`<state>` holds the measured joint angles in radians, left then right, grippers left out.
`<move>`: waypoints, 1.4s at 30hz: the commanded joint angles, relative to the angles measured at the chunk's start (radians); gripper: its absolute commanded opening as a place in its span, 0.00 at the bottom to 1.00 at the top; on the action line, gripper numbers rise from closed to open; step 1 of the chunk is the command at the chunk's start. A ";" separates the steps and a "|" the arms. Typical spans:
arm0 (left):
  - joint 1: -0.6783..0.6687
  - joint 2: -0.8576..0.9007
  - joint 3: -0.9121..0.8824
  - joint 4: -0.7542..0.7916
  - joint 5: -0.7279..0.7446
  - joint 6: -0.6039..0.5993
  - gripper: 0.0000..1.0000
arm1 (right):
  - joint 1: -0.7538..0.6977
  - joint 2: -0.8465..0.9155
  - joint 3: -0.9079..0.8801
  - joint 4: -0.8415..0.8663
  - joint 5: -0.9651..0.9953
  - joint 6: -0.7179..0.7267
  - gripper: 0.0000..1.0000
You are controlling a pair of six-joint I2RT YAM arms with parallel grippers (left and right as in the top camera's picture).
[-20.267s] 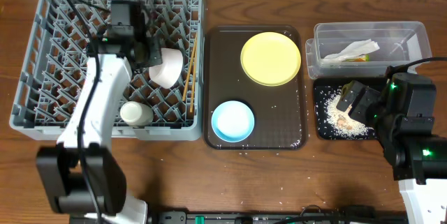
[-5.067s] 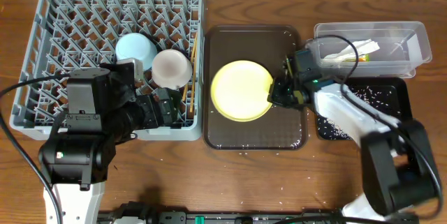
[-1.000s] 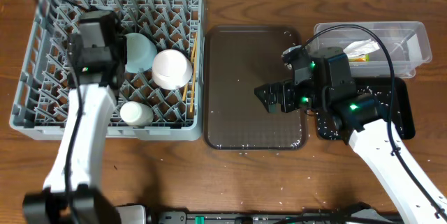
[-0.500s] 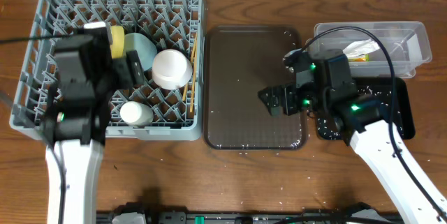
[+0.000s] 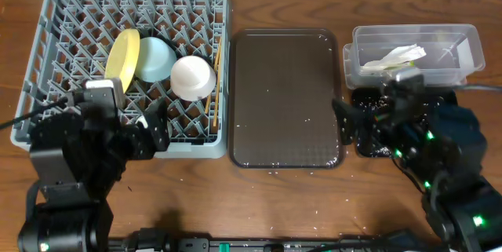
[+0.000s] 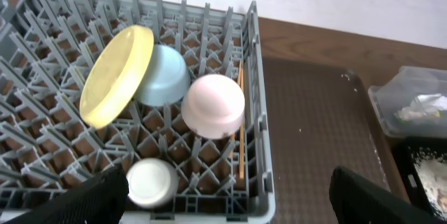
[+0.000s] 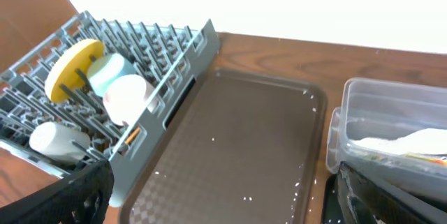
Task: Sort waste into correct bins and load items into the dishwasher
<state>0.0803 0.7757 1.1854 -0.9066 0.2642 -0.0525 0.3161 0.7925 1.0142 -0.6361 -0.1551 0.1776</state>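
The grey dishwasher rack [image 5: 31, 118] holds the yellow plate [image 5: 123, 60] on edge, the light blue bowl [image 5: 157, 60], the upturned white bowl [image 5: 193, 77] and the chopsticks [image 5: 212, 87]. The left wrist view also shows the white cup [image 6: 152, 182] near the rack's front wall. My left gripper [image 5: 157, 129] hovers open and empty over that front edge. My right gripper [image 5: 347, 124] stands open and empty between the brown tray and the bins. The clear tub [image 5: 463, 48] holds the white napkin [image 5: 396, 54] and the wrapper [image 5: 392, 65]. My right arm mostly covers the black tray [image 5: 367, 99].
The dark brown serving tray [image 5: 286, 99] lies between the rack and the bins, bare but for a few white specks. Bare wooden table [image 5: 314, 205] runs along the front. Rice scraps [image 6: 426, 172] show in the black tray.
The yellow plate now stands alone in the rack; my left gripper has let it go and drawn back toward the front edge. My right gripper has pulled off the brown tray to the right.
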 commanded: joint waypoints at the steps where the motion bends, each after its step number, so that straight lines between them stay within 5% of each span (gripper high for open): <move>1: -0.001 0.001 0.016 -0.029 0.016 -0.006 0.92 | -0.003 -0.017 0.006 -0.005 0.020 -0.011 0.99; 19: -0.001 -0.004 0.014 -0.058 0.015 -0.005 0.93 | -0.003 -0.013 0.006 -0.311 0.020 -0.011 0.99; 25: -0.001 -0.092 -0.019 -0.025 -0.120 -0.014 0.93 | -0.003 -0.013 0.006 -0.433 0.020 -0.011 0.99; 33: -0.001 -0.364 -0.346 0.282 -0.240 -0.187 0.93 | -0.003 -0.013 0.006 -0.484 0.020 -0.011 0.99; 42: -0.001 -0.627 -0.730 0.523 -0.249 -0.193 0.93 | -0.003 -0.013 0.006 -0.484 0.020 -0.011 0.99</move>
<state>0.0803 0.2287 0.5598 -0.4351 0.0387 -0.2211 0.3161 0.7807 1.0142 -1.1191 -0.1402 0.1745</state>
